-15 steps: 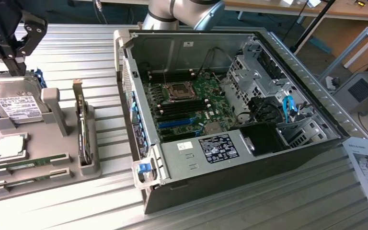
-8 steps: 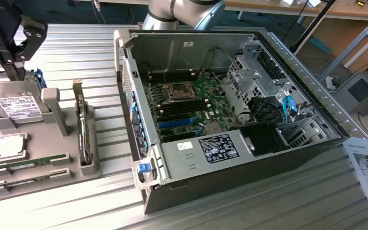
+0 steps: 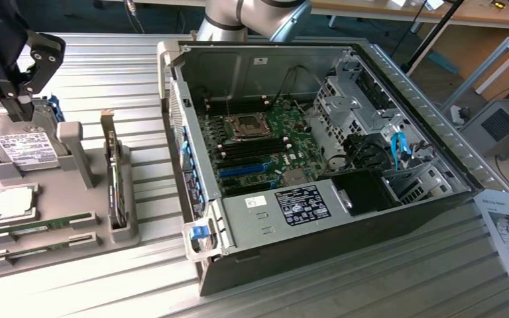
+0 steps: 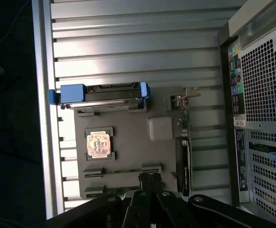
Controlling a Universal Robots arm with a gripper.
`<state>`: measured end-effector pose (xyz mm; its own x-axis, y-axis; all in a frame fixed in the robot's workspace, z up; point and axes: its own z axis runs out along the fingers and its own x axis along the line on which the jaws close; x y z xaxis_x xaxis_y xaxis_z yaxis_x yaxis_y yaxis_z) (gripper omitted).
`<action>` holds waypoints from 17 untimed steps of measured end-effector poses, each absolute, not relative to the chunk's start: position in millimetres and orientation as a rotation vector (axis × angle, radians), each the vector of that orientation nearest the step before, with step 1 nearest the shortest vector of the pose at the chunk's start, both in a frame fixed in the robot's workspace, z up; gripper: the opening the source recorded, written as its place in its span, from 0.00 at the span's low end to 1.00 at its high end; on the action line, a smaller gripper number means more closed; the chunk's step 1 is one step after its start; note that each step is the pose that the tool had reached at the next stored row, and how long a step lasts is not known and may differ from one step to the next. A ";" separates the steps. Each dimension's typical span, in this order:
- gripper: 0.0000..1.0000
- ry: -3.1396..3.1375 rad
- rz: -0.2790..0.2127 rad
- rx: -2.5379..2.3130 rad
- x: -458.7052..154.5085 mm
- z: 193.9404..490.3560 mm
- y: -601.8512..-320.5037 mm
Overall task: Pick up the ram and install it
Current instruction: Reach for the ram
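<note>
exterior view: two ram sticks (image 3: 40, 227) on tray (image 3: 77, 202).

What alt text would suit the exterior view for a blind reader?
An open computer case lies on a ribbed metal table, motherboard exposed. At the exterior view's left, a shut black claw hangs above a grey tray holding two ram sticks.
</note>
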<state>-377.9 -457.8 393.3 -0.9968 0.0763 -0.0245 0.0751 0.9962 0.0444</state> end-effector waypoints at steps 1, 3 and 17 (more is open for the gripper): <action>0.11 3.112 0.068 0.118 -377.9 393.3 -457.8; 0.11 3.113 0.068 0.118 -377.9 393.4 -457.8; 0.11 3.112 0.068 0.118 -384.4 393.3 -457.9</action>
